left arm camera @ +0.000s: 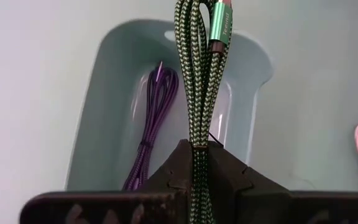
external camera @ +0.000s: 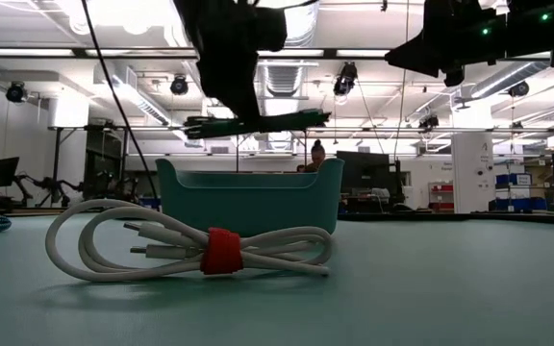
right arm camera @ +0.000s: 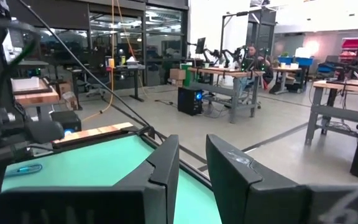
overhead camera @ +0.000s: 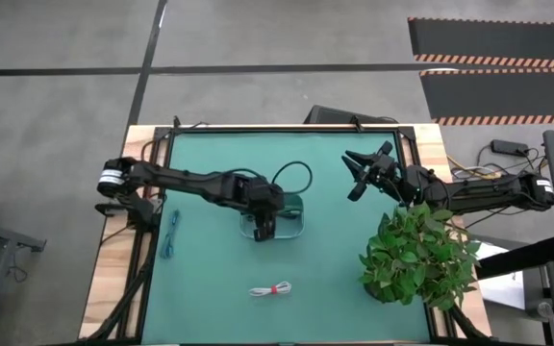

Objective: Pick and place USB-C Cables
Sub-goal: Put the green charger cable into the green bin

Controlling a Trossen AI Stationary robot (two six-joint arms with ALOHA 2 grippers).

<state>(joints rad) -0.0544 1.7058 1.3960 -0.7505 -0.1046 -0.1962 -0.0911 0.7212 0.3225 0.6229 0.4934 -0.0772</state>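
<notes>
**Green cable over the tray**

Your green cable hangs right above the tray, pinched tight in the left gripper. A purple cable lies inside the tray. The white cable with the red tie sits near the front edge, the teal cable off to the left. Your right gripper waits up high at the back, fingers apart, holding nothing.

Robotics lab — rows of workbenches, other robot arms, ceiling ducts
</notes>
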